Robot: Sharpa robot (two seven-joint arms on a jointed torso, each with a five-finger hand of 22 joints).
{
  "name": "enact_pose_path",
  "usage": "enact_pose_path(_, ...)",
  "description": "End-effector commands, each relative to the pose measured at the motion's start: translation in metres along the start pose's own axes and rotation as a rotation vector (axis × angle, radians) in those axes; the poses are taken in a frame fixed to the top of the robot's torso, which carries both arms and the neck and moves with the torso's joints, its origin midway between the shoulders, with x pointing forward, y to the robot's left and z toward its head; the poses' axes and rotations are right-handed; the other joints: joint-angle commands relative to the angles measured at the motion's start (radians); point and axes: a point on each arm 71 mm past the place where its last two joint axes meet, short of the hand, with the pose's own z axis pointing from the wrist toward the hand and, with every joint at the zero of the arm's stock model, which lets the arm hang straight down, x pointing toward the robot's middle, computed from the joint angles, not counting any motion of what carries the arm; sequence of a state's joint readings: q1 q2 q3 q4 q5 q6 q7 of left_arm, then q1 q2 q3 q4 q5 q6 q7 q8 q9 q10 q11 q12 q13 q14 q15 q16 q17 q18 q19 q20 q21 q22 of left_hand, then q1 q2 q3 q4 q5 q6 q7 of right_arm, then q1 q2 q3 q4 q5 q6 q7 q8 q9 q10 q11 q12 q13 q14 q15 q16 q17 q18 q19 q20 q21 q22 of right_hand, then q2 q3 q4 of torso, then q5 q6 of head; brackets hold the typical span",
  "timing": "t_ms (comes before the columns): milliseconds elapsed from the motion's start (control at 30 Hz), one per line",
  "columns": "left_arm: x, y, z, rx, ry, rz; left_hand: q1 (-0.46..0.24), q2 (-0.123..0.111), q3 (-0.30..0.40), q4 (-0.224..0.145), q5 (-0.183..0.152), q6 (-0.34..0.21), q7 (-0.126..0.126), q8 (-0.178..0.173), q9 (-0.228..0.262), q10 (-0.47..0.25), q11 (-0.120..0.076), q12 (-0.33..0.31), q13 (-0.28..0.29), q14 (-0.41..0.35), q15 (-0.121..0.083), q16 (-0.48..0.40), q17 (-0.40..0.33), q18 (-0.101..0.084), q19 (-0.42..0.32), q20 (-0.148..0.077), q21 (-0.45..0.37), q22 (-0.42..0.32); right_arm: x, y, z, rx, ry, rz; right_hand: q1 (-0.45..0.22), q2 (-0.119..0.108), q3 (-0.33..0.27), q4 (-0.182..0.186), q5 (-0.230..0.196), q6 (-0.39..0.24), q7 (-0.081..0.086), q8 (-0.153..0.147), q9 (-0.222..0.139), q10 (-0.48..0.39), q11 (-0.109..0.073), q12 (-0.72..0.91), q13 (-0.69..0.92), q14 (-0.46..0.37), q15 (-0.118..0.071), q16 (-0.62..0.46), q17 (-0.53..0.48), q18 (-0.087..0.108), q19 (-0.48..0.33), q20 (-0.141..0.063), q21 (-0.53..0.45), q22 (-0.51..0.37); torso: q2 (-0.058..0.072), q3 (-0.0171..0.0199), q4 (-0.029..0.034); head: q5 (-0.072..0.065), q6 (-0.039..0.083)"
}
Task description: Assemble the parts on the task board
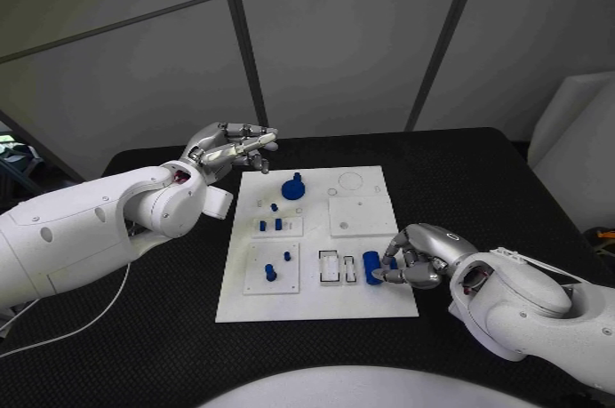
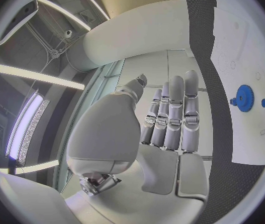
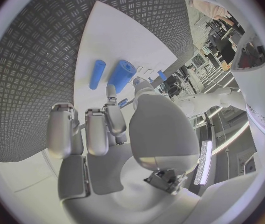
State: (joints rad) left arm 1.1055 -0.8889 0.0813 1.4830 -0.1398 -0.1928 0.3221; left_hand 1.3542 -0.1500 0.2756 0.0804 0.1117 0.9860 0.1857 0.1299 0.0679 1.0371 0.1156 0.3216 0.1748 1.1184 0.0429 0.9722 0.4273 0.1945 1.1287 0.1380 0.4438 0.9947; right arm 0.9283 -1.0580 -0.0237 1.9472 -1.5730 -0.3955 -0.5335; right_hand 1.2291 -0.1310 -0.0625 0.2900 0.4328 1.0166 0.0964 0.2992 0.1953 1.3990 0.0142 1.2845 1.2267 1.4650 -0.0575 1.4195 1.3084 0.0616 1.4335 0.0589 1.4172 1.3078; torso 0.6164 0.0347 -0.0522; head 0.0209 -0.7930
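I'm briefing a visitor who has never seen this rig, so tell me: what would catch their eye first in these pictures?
First, the white task board in the middle of the black table, dotted with small blue parts. Next, the right hand at the board's near right edge, its fingers at a blue cylinder. Last, the left hand raised above the board's far left corner, fingers apart and holding nothing, near a blue gear.

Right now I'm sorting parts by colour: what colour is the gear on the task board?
Blue. The gear shows best in the left wrist view, against the white task board.
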Motion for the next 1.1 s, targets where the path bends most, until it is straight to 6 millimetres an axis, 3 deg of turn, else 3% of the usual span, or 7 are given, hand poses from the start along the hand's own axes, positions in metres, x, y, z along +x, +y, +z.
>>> enact_pose_path(33, 0.001, -0.002, 0.0, 0.018, 0.006, -0.004, 0.001, 0.012, -0.008, 0.001, -0.002, -0.01, -0.001, 0.003, 0.001, -0.008, 0.001, 0.006, 0.002, -0.007, -0.002, 0.007, -0.001, -0.012, 0.001, 0.002, -0.004, -0.002, 0.0, -0.001, 0.002, 0.014, -0.02, -0.042, 0.01, -0.001, -0.007, 0.001, -0.004, -0.009, -0.001, 0.006, 0.002, -0.003, 0.001, -0.006, 0.0, 0.058, 0.005, 0.002, -0.001, -0.012, 0.002, 0.001, 0.002, 0.102, 0.001, 0.0003, 0.0009, 0.002, 0.0)
enact_pose_path(100, 0.0, -0.002, 0.0, 0.016, 0.007, -0.004, 0.003, 0.014, -0.01, 0.001, -0.002, -0.01, 0.0, 0.004, 0.001, -0.009, 0.001, 0.007, 0.002, -0.007, -0.002, 0.007, -0.001, -0.012, 0.002, 0.002, -0.005, -0.003, 0.001, -0.001, 0.003, 0.017, -0.024, -0.042, 0.006, 0.004, -0.015, 0.003, -0.003, -0.012, -0.001, 0.011, 0.005, -0.002, 0.001, -0.005, 0.003, 0.058, 0.006, 0.003, 0.001, -0.013, 0.002, 0.002, 0.003, 0.103, 0.001, 0.0004, 0.0007, 0.008, -0.001)
enact_pose_path(333, 0.002, -0.001, 0.0, 0.007, 0.021, -0.009, 0.008, 0.017, -0.018, 0.003, -0.002, -0.013, 0.001, 0.005, 0.001, -0.014, 0.002, 0.011, 0.003, -0.009, -0.001, 0.009, -0.002, -0.012, 0.003, 0.002, -0.008, -0.005, 0.007, 0.0, 0.012, 0.036, -0.01, -0.029, -0.042, 0.027, -0.058, 0.004, -0.028, -0.024, -0.003, 0.04, 0.018, 0.0, 0.001, -0.004, 0.016, 0.058, 0.006, 0.005, 0.007, -0.013, 0.003, 0.003, 0.004, 0.105, 0.001, 0.0002, 0.0017, 0.008, 0.002)
enact_pose_path(733, 0.004, 0.0, 0.0, -0.01, 0.048, -0.018, -0.006, 0.026, -0.059, 0.025, -0.002, -0.025, 0.005, 0.007, 0.0, -0.03, 0.006, 0.026, 0.007, -0.014, 0.003, 0.014, -0.006, -0.013, 0.007, 0.005, -0.018, -0.015, 0.021, 0.005, 0.025, 0.078, 0.039, -0.023, -0.054, 0.04, -0.076, 0.003, -0.061, -0.033, -0.004, 0.057, 0.026, -0.006, 0.001, -0.016, 0.012, 0.059, 0.006, 0.006, 0.01, -0.012, 0.0, 0.003, 0.002, 0.104, 0.001, -0.0002, 0.0005, 0.009, 0.0)
enact_pose_path(1033, 0.005, 0.0, -0.001, -0.015, 0.054, -0.019, -0.004, 0.03, -0.07, 0.029, -0.001, -0.029, 0.006, 0.008, 0.0, -0.036, 0.007, 0.031, 0.009, -0.016, 0.004, 0.016, -0.008, -0.013, 0.009, 0.006, -0.021, -0.018, 0.025, 0.006, 0.029, 0.098, 0.044, -0.019, -0.006, 0.058, -0.075, -0.002, -0.031, -0.039, -0.006, 0.077, 0.035, -0.003, -0.002, -0.016, 0.022, 0.059, 0.004, 0.008, 0.017, -0.013, 0.001, 0.002, 0.003, 0.106, 0.0, -0.0002, 0.0003, 0.016, 0.001)
enact_pose_path(1100, 0.004, 0.0, -0.001, -0.016, 0.054, -0.019, -0.002, 0.031, -0.073, 0.03, -0.001, -0.03, 0.007, 0.009, 0.0, -0.038, 0.007, 0.033, 0.01, -0.016, 0.004, 0.016, -0.008, -0.013, 0.009, 0.006, -0.022, -0.019, 0.025, 0.005, 0.029, 0.102, 0.04, -0.016, 0.013, 0.062, -0.076, -0.003, -0.006, -0.041, -0.007, 0.084, 0.038, -0.003, -0.002, -0.016, 0.025, 0.06, 0.004, 0.01, 0.019, -0.013, 0.003, 0.001, 0.004, 0.108, 0.0, 0.0002, 0.0, 0.015, 0.001)
